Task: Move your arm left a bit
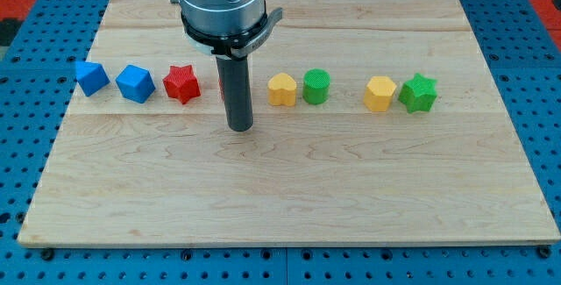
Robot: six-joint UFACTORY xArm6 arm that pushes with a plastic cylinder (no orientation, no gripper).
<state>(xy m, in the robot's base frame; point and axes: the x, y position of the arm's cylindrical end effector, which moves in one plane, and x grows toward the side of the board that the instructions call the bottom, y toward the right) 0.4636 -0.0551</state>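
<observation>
My tip (239,128) rests on the wooden board (289,197), just in front of a row of blocks across the middle. To its left sit a red star block (181,83), a blue block (135,83) and another blue block (91,77). A sliver of something red (220,84) shows just behind the rod's left side; I cannot tell what it is. To the tip's right sit a yellow block (281,89) beside a green cylinder (316,87), then a yellow block (379,93) touching a green star block (419,93).
The board lies on a blue pegboard surface (35,101). The arm's grey metal body (221,4) hangs over the board's top middle.
</observation>
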